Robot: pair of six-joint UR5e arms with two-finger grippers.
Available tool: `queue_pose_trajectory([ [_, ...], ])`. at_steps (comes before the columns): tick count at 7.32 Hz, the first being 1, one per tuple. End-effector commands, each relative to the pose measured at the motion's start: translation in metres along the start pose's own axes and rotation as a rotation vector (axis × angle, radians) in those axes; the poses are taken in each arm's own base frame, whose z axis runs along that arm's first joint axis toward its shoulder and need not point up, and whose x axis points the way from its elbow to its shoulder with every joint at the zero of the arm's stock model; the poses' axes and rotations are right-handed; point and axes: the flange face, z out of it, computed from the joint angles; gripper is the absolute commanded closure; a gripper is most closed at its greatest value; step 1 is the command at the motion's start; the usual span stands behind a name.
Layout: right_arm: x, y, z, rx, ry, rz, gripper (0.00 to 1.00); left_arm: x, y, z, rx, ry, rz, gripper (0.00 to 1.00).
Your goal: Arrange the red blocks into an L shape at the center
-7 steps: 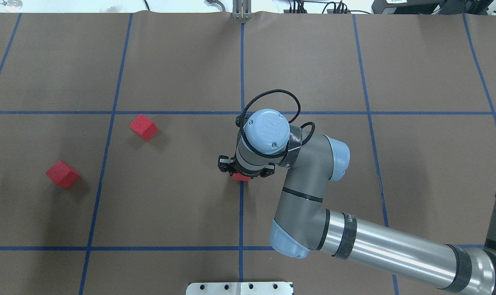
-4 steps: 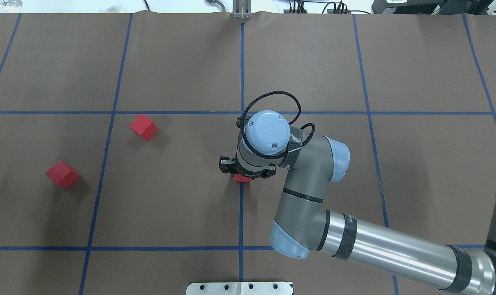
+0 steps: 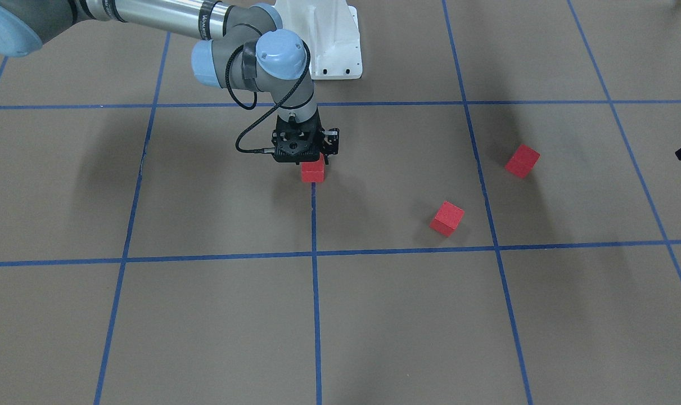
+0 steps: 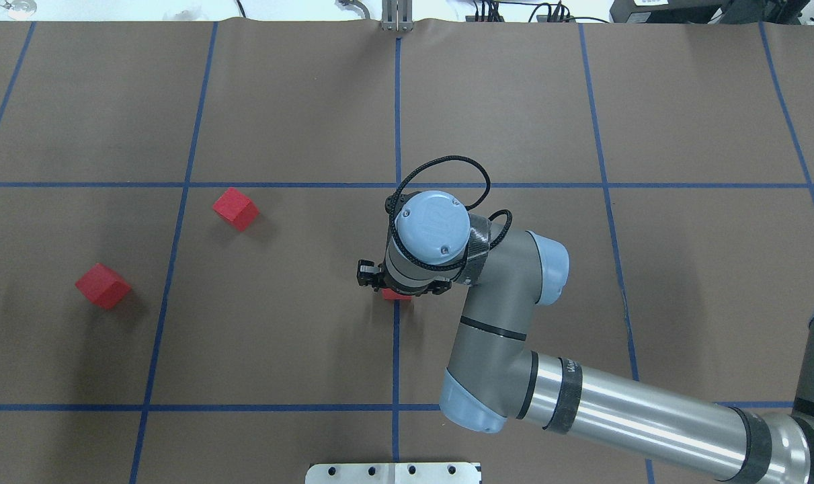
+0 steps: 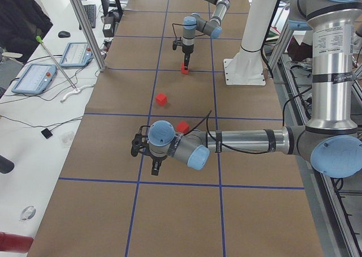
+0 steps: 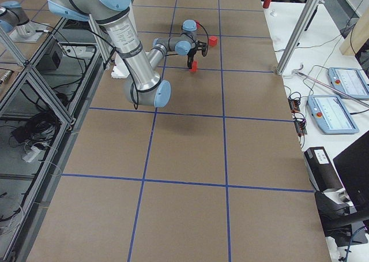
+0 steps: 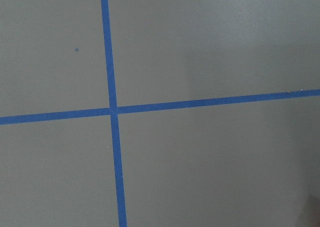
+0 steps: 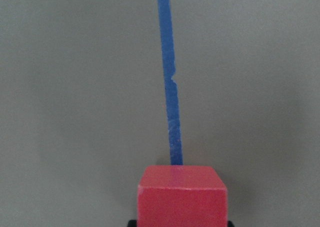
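My right gripper [image 4: 396,290] [image 3: 312,164] points straight down over the middle blue tape line of the center [image 4: 292,302]. It is opening around a red block [image 3: 312,171] [image 8: 182,196], which is at or just above the brown surface. Only a sliver of that block [image 4: 396,294] shows under the wrist from overhead. Two other red blocks lie loose to the robot's left: one [image 4: 235,208] [image 3: 447,218] nearer the middle, one [image 4: 103,286] [image 3: 522,161] farther out. My left gripper [image 5: 154,166] hovers over a tape crossing beyond them; I cannot tell its state.
A white mounting plate [image 4: 393,472] [image 3: 329,45] sits at the robot's edge of the table. Metal frame posts [image 5: 85,25] and a side desk with tablets [image 5: 34,78] stand past the far edge, where a seated person [image 5: 20,19] shows.
The right wrist has come down slightly, with the red block staying under it. Both loose blocks have not moved.
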Motion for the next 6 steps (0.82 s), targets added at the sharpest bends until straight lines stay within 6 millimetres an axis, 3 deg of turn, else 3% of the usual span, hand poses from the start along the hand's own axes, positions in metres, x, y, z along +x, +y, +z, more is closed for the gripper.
queue_pose_trajectory([
  [1, -0.001, 0.004, -0.002, 0.009, 0.001, -0.041, 0.0, 0.008, -0.01, -0.004, 0.014, 0.006, -0.042, 0.0],
  [2, -0.003, 0.002, -0.013, 0.013, -0.01, -0.042, 0.0, 0.029, -0.03, -0.01, 0.027, 0.029, -0.111, 0.0],
  [4, 0.015, -0.02, -0.075, 0.039, -0.02, -0.005, 0.0, 0.114, -0.069, 0.008, -0.019, 0.102, -0.329, 0.0],
  [5, 0.049, -0.042, -0.109, 0.032, -0.051, 0.03, 0.0, 0.176, -0.087, 0.024, -0.052, 0.129, -0.416, 0.0],
  [6, 0.094, -0.056, -0.131, 0.012, -0.069, 0.051, 0.0, 0.234, -0.094, 0.05, -0.109, 0.147, -0.485, 0.0],
])
